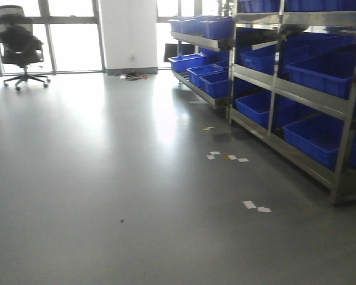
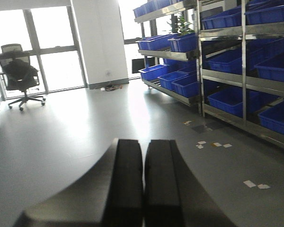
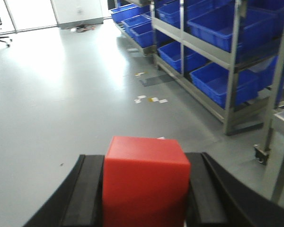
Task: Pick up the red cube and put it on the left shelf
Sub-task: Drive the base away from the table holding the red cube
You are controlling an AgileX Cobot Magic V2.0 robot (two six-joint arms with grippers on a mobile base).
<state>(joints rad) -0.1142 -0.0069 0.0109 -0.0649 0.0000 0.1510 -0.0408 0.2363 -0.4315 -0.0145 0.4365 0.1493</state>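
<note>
Clamping the red cube [image 3: 146, 175] in our right gripper [image 3: 146, 191] (left gripper [image 2: 143, 182] closed, empty), we feared jolts loosening it — shelf [image 3: 231, 71] well apart.

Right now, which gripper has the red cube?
The right gripper: it clamps the red cube from both sides. The left gripper is shut with nothing in it.

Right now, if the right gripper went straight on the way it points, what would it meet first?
Probably nothing soon: the right gripper, shut on the red cube, points over open grey floor. The shelf rack stands off to its right, though depth is hard to judge.
</note>
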